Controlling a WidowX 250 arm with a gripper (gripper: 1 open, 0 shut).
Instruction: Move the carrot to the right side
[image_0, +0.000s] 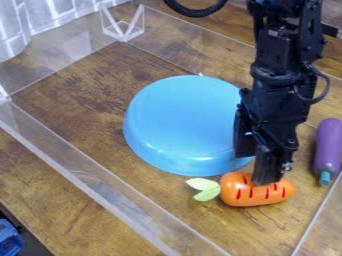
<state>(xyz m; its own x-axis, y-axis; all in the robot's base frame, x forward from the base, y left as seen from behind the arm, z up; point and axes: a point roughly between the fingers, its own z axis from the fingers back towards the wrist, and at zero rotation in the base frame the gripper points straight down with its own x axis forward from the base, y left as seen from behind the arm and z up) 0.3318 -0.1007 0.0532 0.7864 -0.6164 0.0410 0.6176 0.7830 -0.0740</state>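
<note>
**Clearance around the carrot**

Carrot (254, 189): hemmed by blue plate (187, 123) behind-left, purple eggplant (326, 147) to the right, clear bin wall (100, 195) in front. Open wooden surface (80, 105) lies left of the plate.
</note>
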